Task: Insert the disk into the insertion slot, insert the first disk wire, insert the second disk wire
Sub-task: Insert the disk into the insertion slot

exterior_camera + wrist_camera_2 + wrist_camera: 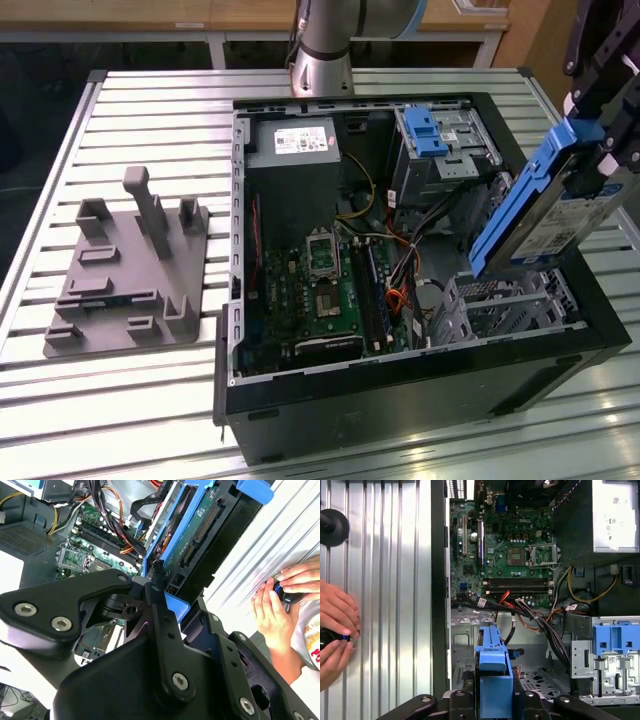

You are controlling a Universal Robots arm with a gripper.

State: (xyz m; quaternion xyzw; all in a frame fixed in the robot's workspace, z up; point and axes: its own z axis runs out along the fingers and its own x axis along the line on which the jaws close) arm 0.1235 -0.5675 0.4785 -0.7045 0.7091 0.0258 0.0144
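1. Table (150,100): slatted metal, carrying the open computer case (400,400), which I use as my reference for everything else.
2. Insertion slot (500,310): the grey perforated cage sits inside the case, in a corner against its side wall. It looks empty, so I judge the disk step not yet done.
3. Disk (560,215): it hangs above that corner of the case, close to upright, with its lower end just over the cage. I cannot tell whether the two touch. In the first wrist view its blue carrier (494,680) points down toward the case floor.
4. Gripper (598,135): it is clamped on the disk's upper end, a finger on either side of the carrier.
5. Wires (540,625): a loose bundle runs across the case interior just beside the cage. If I lower from here, I expect the carrier's edge could catch the cage rim or drag a wire into the opening and jam.
6. Hands (337,615): a person's hands hold a black device over the table, well away from the case wall. A wide swing of the arm could come close to them.
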